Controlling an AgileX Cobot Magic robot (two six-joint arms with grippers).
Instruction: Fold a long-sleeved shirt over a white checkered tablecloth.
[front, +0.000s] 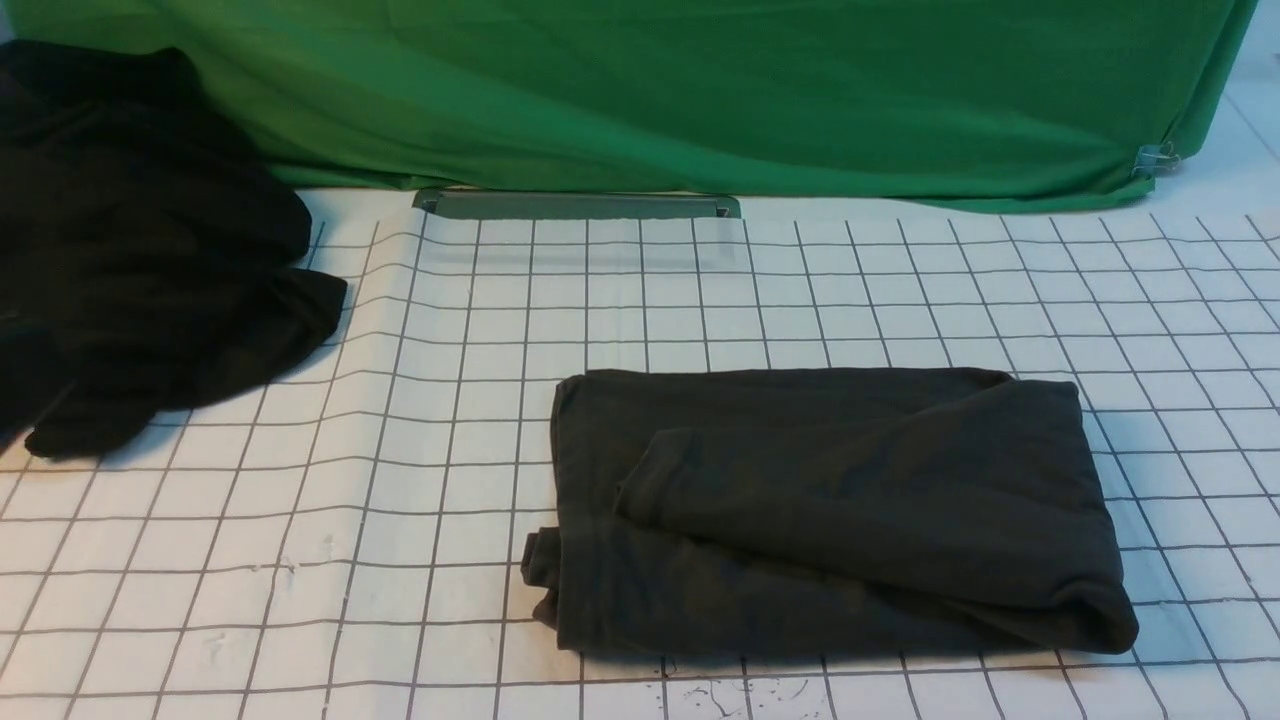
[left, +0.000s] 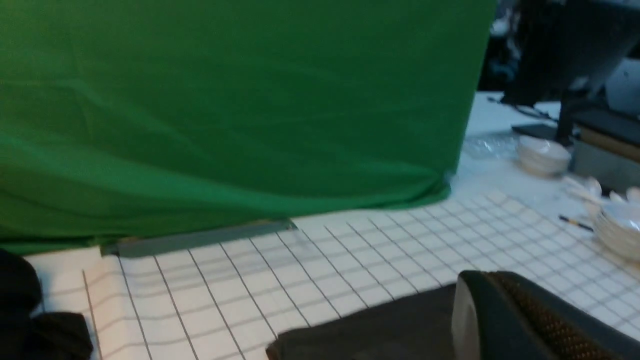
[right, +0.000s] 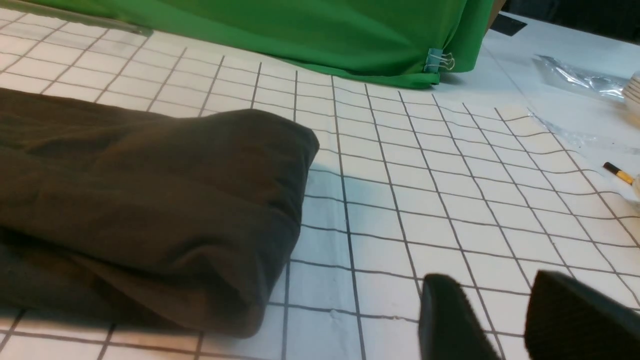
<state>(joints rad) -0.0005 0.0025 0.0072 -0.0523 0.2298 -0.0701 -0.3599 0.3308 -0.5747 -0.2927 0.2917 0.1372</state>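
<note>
The long-sleeved shirt (front: 820, 510) lies folded into a thick dark grey rectangle on the white checkered tablecloth (front: 400, 450), right of centre; no print shows. A bit of my left arm appears at the left edge of the front view. In the left wrist view my left gripper (left: 481, 281) is shut and empty, held high up, off to the left of the shirt (left: 375, 330). In the right wrist view my right gripper (right: 492, 290) is open with only the tablecloth (right: 425, 200) between its fingers. It sits apart from the shirt's rolled fold (right: 150, 200).
A black heap of cloth (front: 130, 250) covers the far left. The green backdrop (front: 700, 90) hangs along the back, with a grey bar (front: 578, 205) at its foot and a binder clip (front: 1155, 158). Stacked bowls (left: 542, 155) and a pen (right: 617, 173) lie beyond the right edge.
</note>
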